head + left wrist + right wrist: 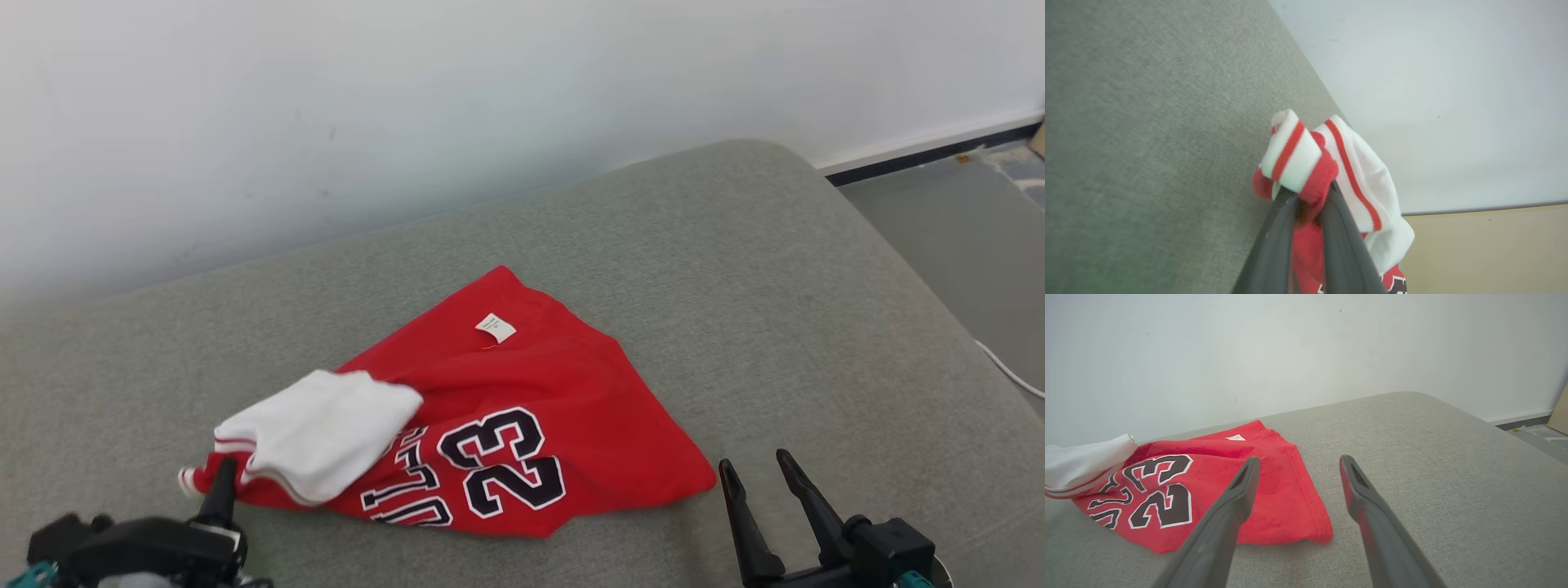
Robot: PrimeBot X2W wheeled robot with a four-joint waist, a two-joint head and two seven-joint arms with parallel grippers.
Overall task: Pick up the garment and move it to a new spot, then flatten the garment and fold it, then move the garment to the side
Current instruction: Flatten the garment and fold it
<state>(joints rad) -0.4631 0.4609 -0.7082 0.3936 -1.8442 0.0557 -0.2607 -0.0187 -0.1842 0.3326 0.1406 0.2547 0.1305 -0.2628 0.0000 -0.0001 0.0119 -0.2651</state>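
The garment (531, 384) is a red jersey with a black "23", a small white label and a white sleeve with red stripes. It lies crumpled on the grey cushion (735, 245). My left gripper (220, 480) is at the garment's lower left end, shut on the striped cuff. In the left wrist view the two dark fingers (1274, 245) pinch red fabric, with the bunched cuff (1294, 155) just past the left gripper's (1310, 200) tips. My right gripper (755, 475) stands open just right of the garment's lower right corner. In the right wrist view the garment (1167, 477) lies left of the right gripper (1298, 467).
A white wall (408, 106) rises behind the cushion. The cushion's rounded right edge drops to a grey floor (963, 220), where a white cable (1008, 371) lies. A dark skirting strip (922, 155) runs along the wall's foot. Bare cushion stretches right of the garment.
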